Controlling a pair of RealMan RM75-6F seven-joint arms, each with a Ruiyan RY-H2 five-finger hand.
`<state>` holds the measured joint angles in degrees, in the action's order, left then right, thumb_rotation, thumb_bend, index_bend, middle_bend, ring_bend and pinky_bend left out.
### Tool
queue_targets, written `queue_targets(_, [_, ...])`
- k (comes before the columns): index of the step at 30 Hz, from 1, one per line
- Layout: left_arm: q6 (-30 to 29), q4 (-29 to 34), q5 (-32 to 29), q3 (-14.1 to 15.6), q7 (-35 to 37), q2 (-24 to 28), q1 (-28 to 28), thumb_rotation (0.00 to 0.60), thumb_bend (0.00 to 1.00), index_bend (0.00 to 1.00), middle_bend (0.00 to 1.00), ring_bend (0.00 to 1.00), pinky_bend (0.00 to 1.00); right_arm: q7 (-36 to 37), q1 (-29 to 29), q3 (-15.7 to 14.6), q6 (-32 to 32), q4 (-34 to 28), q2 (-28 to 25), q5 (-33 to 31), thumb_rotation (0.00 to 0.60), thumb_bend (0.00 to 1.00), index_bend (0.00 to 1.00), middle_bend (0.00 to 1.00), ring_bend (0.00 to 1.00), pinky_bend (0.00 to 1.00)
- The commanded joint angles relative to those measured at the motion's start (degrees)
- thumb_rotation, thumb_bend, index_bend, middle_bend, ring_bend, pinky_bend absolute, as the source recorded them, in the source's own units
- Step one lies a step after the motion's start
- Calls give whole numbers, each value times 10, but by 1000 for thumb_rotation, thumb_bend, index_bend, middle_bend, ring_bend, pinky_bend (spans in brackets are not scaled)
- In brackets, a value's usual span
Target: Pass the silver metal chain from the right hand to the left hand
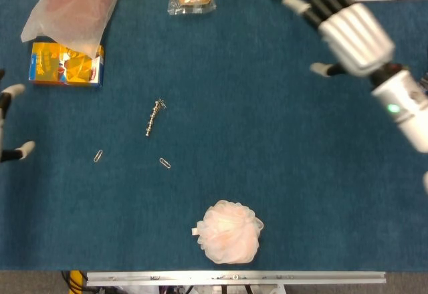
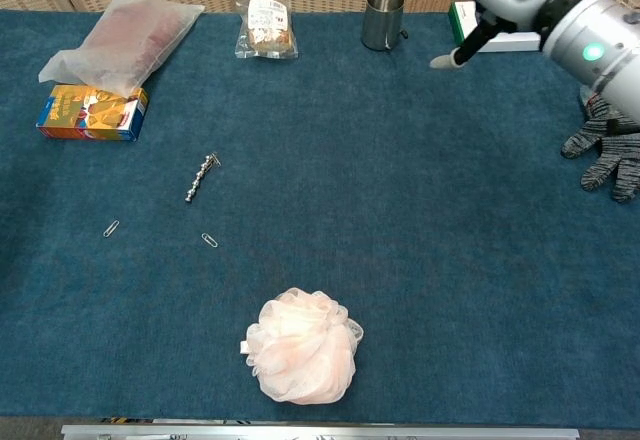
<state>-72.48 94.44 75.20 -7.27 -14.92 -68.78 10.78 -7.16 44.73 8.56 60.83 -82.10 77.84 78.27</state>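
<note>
the chain (image 1: 154, 117) lies alone on the blue tabletop (image 1: 267, 147). the right hand (image 1: 341, 23) hangs far off with fingers spread, holding nothing. only the left hand (image 1: 10, 123) fingertips show, so i cannot tell its state.

pink bath pouf (image 2: 301, 348), two paperclips (image 2: 209, 240), orange box (image 2: 90, 112)

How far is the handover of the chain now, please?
Done: the silver metal chain lies free on the table. In hand: nothing; the right hand is open, far to the right, and the left hand shows only fingertips at the left edge. Left: the left hand must grasp the chain.
</note>
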Motion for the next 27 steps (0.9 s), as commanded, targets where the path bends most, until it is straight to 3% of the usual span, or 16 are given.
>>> queue_targets(1, [23,-4,-18,-10,-13,-18,22,600,50,170,25,34,178,-10,-28,-8,22,-28,-32,-7,600,0,30,25,0,35])
queue_targets(8, [58,-22,-49,-23,-39,-56,64,600,33,0,0,0,112,-5,-59,-7,45,-51,-69,-9,600,0,37,25,0,35])
queue_targets(27, [149,-24,-158,-31,-122,-115,165,600,23,0,0,0,37,48,-98,-6,55,-37,-90,6,600,0,58,25,0,35])
